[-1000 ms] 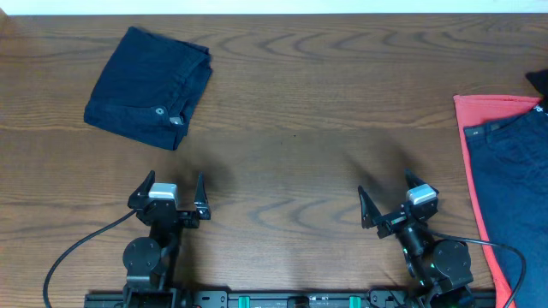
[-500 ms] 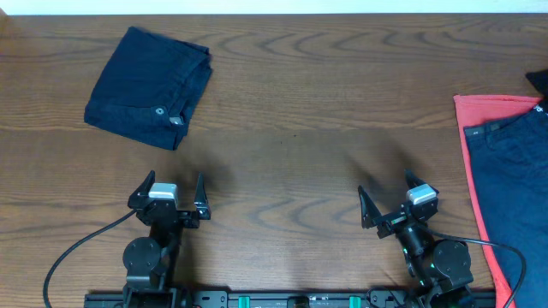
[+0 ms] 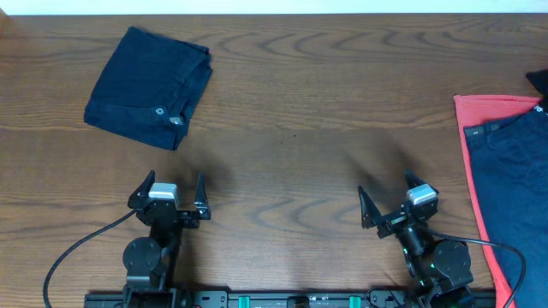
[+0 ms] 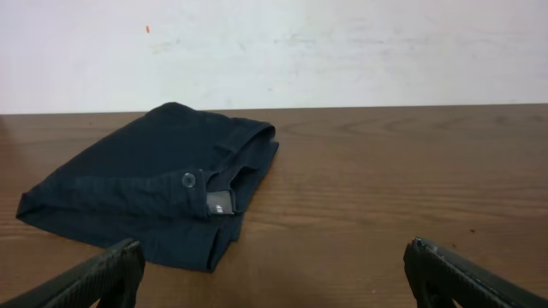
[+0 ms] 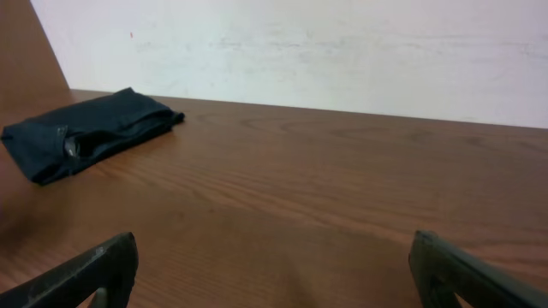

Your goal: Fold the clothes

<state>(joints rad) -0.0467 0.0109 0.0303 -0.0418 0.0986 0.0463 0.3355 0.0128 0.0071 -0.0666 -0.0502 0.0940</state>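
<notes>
The dark navy shorts [image 3: 150, 87] lie folded into a compact rectangle at the far left of the table, silver waist button facing up. They also show in the left wrist view [image 4: 145, 184] and, small, in the right wrist view [image 5: 86, 133]. My left gripper [image 3: 169, 190] is open and empty near the table's front edge, well short of the shorts. My right gripper [image 3: 390, 198] is open and empty at the front right. Both sets of jaws show spread wide over bare wood in the left wrist view [image 4: 274, 274] and the right wrist view [image 5: 274, 269].
At the right edge lies a pile of other clothes: a red garment [image 3: 469, 128] with a dark blue garment [image 3: 514, 188] on top. A dark object [image 3: 538, 81] sits at the far right edge. The wooden table [image 3: 291, 128] ends at a white wall behind.
</notes>
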